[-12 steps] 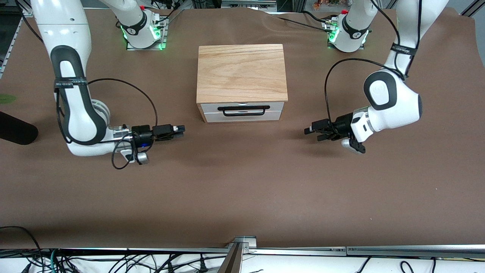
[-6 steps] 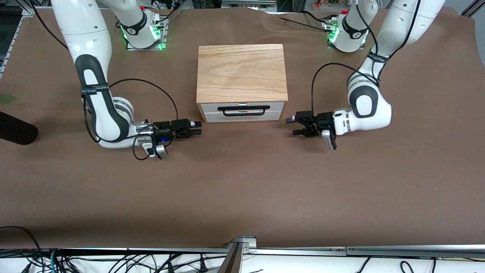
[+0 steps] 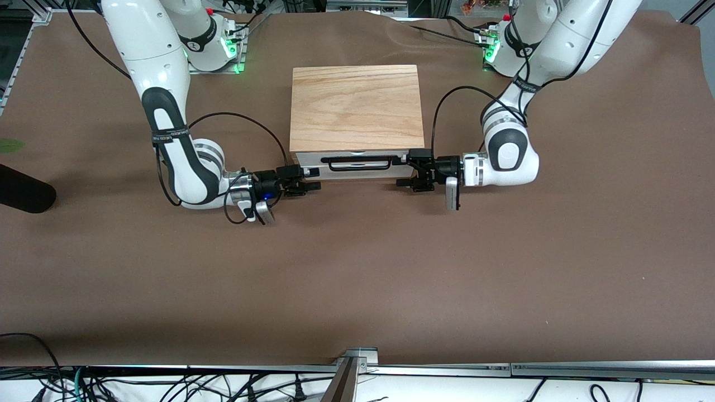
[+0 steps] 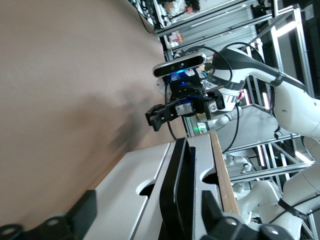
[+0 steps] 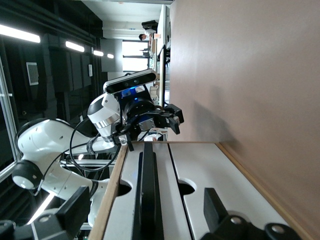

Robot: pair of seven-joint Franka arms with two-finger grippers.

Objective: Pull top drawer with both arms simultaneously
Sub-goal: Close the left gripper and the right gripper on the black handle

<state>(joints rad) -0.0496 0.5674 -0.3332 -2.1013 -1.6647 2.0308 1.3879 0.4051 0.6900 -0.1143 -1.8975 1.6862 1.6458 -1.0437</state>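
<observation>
1. The right hand (image 3: 308,181), on the right arm (image 3: 167,120), is low over the brown desk (image 3: 357,268) at the right arm's end of the light-wood cabinet (image 3: 356,106). Its fingers are spread wide and hold nothing.
2. The top drawer (image 3: 357,158) sits shut in the cabinet front, facing the front camera, its long black bar handle (image 3: 359,163) between the two hands.
3. The left hand (image 3: 406,171), on the left arm (image 3: 522,111), is at the handle's other end, fingers wide apart on either side of the bar and not closed on it.
</observation>
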